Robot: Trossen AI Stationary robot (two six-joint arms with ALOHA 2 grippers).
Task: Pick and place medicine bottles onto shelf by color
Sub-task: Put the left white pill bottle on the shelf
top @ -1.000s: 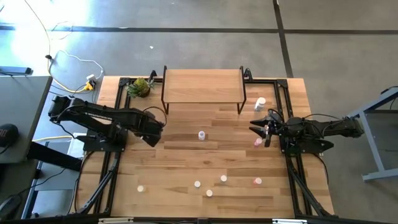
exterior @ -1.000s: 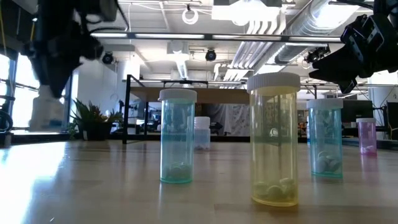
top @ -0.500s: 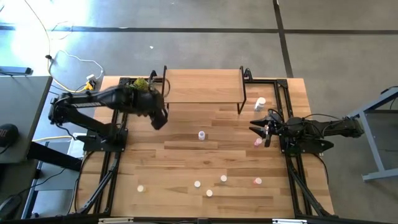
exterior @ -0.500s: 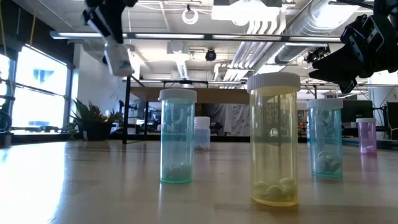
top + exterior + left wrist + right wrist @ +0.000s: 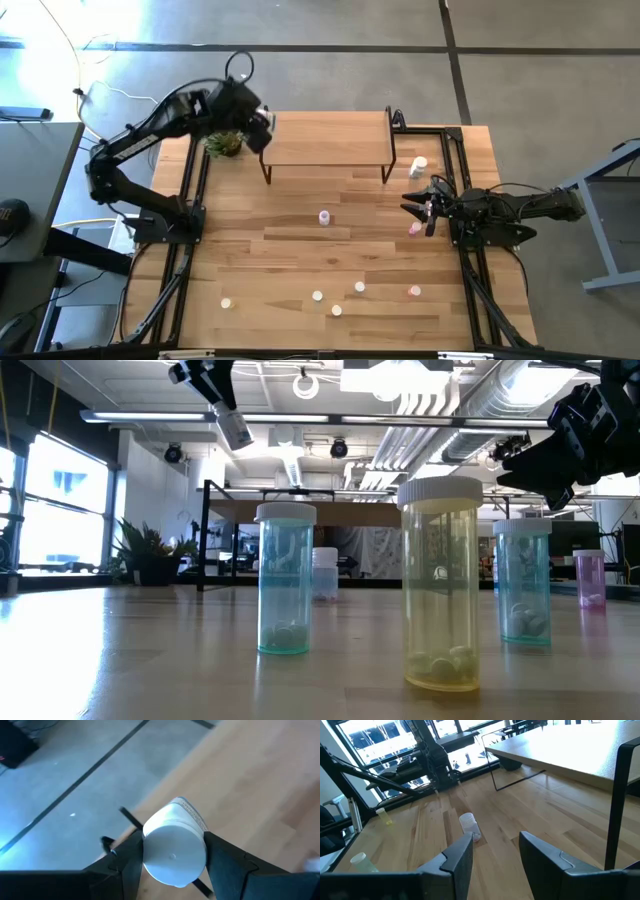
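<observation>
My left gripper (image 5: 262, 128) is shut on a white medicine bottle (image 5: 175, 847) high above the table, over the left end of the light-wood shelf (image 5: 325, 138). In the low view the bottle (image 5: 235, 430) shows below the gripper (image 5: 215, 385). My right gripper (image 5: 415, 200) is open and empty at the table's right side, above a pink bottle (image 5: 414, 229). A clear bottle (image 5: 324, 216) stands at mid-table. A white bottle (image 5: 418, 165) stands right of the shelf. Several more bottles (image 5: 336, 310) stand near the front edge. My left gripper pinches the white bottle's round wall (image 5: 150, 845) between its two fingers, near the flat end that faces the wrist camera. The bottle is lifted clear and hangs tilted below the fingers (image 5: 210, 380).
A green plant (image 5: 225, 142) stands at the shelf's left end, right beside my left gripper. In the low view two teal bottles (image 5: 285, 580) (image 5: 522, 585), a yellow one (image 5: 440, 600) and a pink one (image 5: 590, 578) stand upright near the front. Black frame rails run along both table sides.
My left gripper has risen and gone from the table's left middle toward the far edge, to the shelf's left end. It has carried the white bottle, which is now higher and tilted. My right gripper has kept still.
</observation>
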